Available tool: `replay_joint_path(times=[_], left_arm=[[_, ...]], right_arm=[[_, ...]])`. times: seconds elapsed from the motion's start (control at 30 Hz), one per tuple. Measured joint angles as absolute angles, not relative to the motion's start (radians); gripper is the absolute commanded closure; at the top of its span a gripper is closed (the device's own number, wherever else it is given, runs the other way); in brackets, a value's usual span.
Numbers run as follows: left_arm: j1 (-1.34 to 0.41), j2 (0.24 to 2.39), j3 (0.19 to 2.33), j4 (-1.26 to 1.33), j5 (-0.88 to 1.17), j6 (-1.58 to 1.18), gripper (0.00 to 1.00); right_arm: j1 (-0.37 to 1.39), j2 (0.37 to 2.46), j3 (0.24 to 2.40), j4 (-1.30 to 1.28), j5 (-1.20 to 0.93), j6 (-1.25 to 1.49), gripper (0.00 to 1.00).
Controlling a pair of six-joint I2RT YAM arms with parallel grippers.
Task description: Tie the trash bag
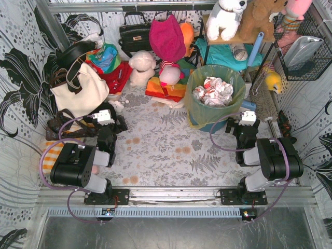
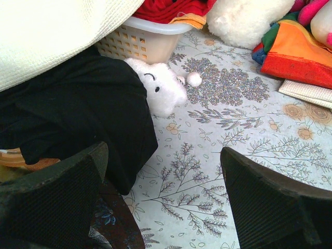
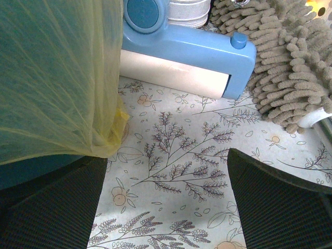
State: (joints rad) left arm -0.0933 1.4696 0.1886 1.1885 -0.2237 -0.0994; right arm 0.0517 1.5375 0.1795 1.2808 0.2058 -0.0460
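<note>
left gripper (image 2: 163,199) and right gripper (image 3: 166,202) are hanging wide, empty; suggesting pinching trash bag (image 1: 193,110) rim at 3 and 9 o'clock.

left arm (image 1: 72,166): folded back over its base; elbow raised; wrist low, pointing forward
left gripper (image 2: 166,205): jaws wide apart; empty
right arm (image 1: 277,158): folded the same way; wrist low, pointing forward
right gripper (image 3: 166,205): jaws wide apart; empty
</note>
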Motion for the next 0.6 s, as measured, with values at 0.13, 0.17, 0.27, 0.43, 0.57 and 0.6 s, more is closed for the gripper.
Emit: replay_joint_path(times=[0.13, 0.17, 0.27, 0.43, 0.57, 0.6], left_arm=[[-0.093, 1.47, 0.189, 1.188, -0.223, -0.099, 0.02], [-0.093, 1.47, 0.189, 1.188, -0.223, -0.099, 0.02], [-0.093, 1.47, 0.189, 1.188, -0.223, -0.099, 0.02], [-0.093, 1.47, 0.189, 1.188, -0.224, -0.099, 0.02], [-0.093, 1.47, 0.189, 1.188, -0.224, -0.099, 0.02], [-0.093, 1.47, 0.189, 1.188, -0.224, -0.099, 0.02]], right_arm=[[0.052, 1.538, 0.179, 1.281, 0.205, -0.046, 0.03], [0.052, 1.538, 0.179, 1.281, 0.205, -0.046, 0.03], [0.052, 1.538, 0.179, 1.281, 0.206, -0.046, 0.03], [0.052, 1.538, 0.179, 1.282, 0.206, -0.046, 0.03], [0.052, 1.538, 0.179, 1.291, 0.207, -0.046, 0.03], [0.052, 1.538, 0.179, 1.291, 0.209, -0.046, 0.03]])
